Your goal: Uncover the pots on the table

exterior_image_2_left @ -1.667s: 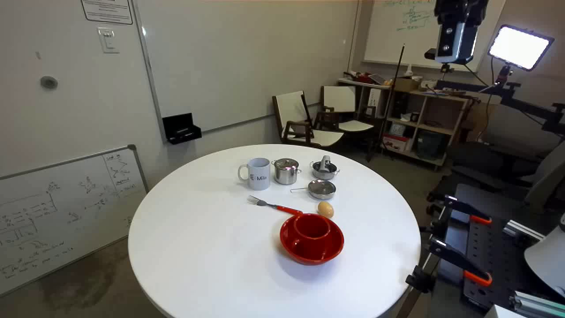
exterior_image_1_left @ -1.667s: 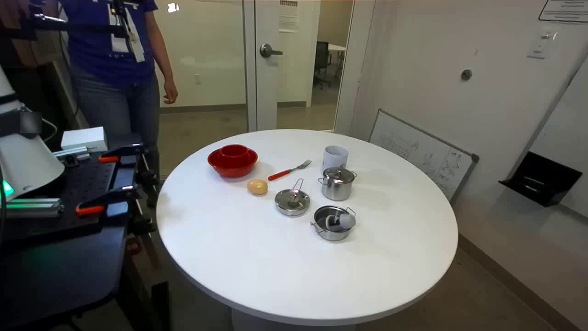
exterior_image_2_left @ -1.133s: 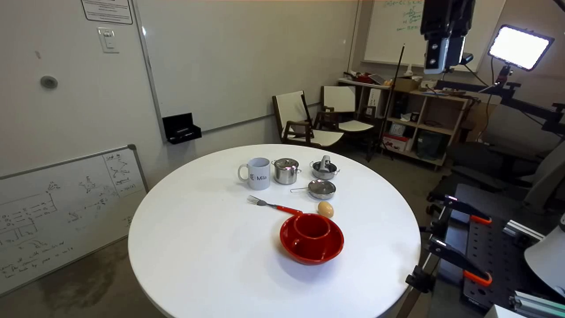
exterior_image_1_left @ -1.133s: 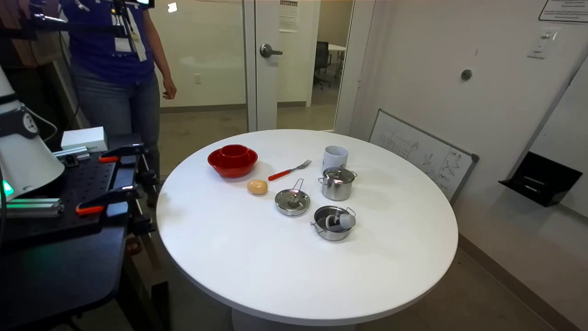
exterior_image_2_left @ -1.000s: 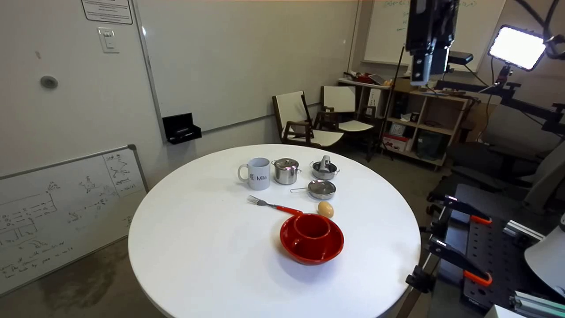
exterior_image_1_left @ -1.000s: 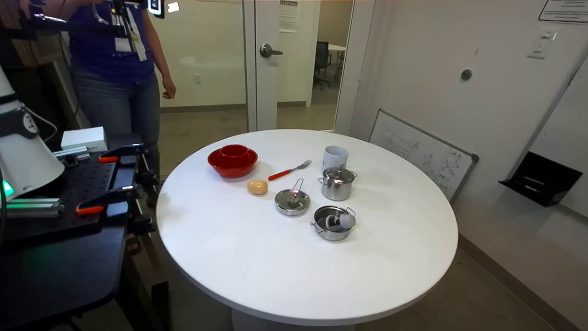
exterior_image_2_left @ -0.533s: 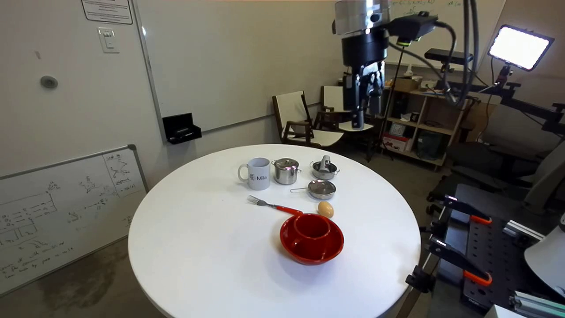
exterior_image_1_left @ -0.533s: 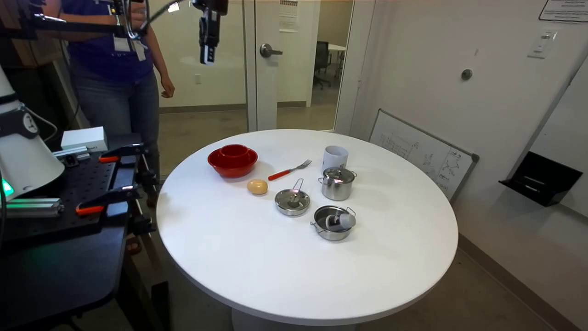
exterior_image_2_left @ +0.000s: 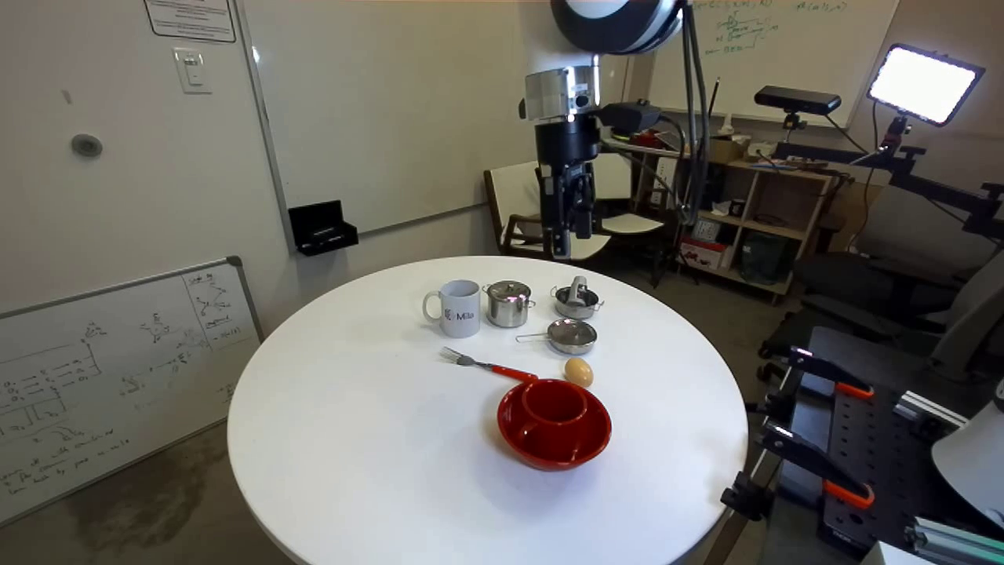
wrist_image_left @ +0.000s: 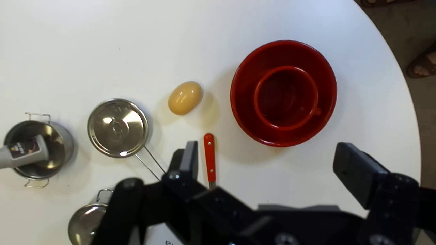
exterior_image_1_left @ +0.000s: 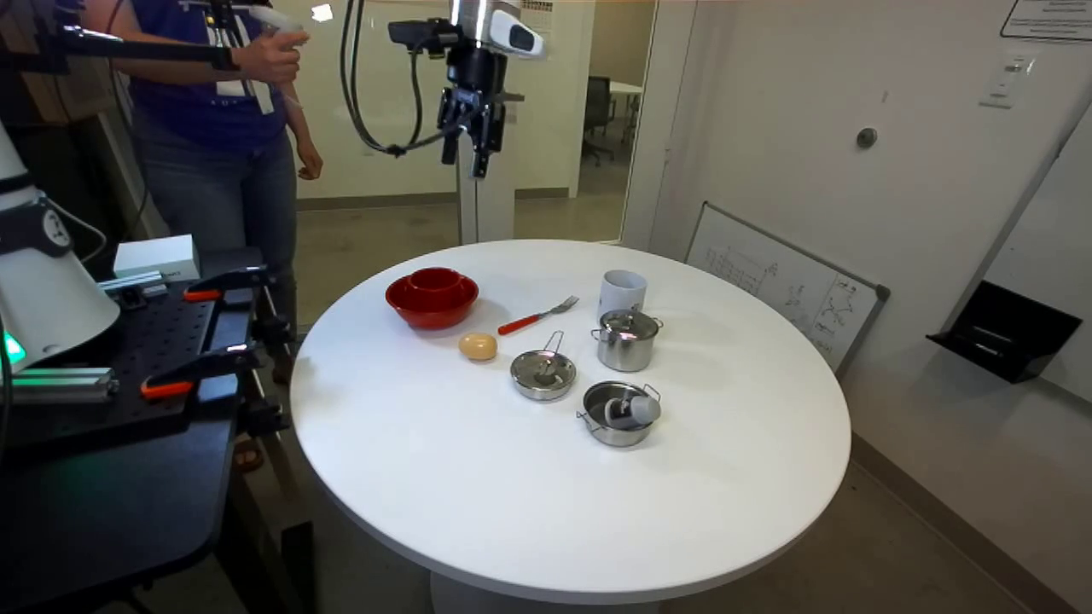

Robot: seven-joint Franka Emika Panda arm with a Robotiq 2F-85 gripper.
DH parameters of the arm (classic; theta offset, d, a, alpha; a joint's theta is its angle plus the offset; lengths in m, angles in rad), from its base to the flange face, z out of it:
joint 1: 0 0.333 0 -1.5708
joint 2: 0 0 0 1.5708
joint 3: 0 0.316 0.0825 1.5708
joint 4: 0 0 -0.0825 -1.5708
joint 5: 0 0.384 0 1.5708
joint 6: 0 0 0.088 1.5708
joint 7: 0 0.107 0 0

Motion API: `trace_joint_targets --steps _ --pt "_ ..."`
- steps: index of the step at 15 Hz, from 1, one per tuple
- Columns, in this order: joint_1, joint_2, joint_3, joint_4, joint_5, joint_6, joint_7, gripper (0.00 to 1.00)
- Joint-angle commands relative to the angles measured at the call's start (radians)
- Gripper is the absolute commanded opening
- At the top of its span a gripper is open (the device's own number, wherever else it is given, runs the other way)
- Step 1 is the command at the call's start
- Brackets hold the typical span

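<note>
The table (exterior_image_1_left: 478, 495) has a smooth white top with a soft sheen. The lidded pot (exterior_image_1_left: 625, 348), the open pot (exterior_image_1_left: 610, 433) and the handled pan (exterior_image_1_left: 543, 379) are of shiny metal, almost like a mirror. The grey object (wrist_image_left: 30, 156) in the open pot looks like smooth plastic. The red bowl (wrist_image_left: 244, 102) near the table's edge and the red cup (wrist_image_left: 284, 98) inside it are glossy; the egg (wrist_image_left: 185, 98) is smooth and glossy too. The fork (exterior_image_1_left: 536, 318) joins bright metal with a glossy red handle (wrist_image_left: 209, 158). The mug (exterior_image_2_left: 460, 308) looks smooth, the gripper (wrist_image_left: 267, 158) mostly matt.
</note>
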Motion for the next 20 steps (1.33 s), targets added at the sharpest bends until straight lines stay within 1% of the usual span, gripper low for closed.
trace_joint_targets --steps 1,2,3,6,9,12,13,17,20 --pt "-0.012 0.123 -0.01 0.149 0.092 -0.036 -0.102 1.0" --pt "-0.013 0.138 -0.011 0.171 0.104 -0.048 -0.103 1.0" --pt "0.001 0.084 -0.018 0.094 0.069 -0.009 -0.068 1.0" --pt "-0.003 0.125 -0.018 0.14 0.086 -0.017 -0.081 1.0" --pt "-0.004 0.129 -0.018 0.148 0.087 -0.023 -0.082 1.0" --pt "-0.012 0.19 -0.038 0.181 0.105 0.013 -0.021 1.0" --pt "-0.018 0.221 -0.045 0.197 0.108 0.041 -0.02 1.0" --pt "-0.021 0.34 -0.086 0.259 0.062 0.169 -0.001 1.0" --pt "-0.025 0.433 -0.116 0.329 0.041 0.255 0.008 1.0"
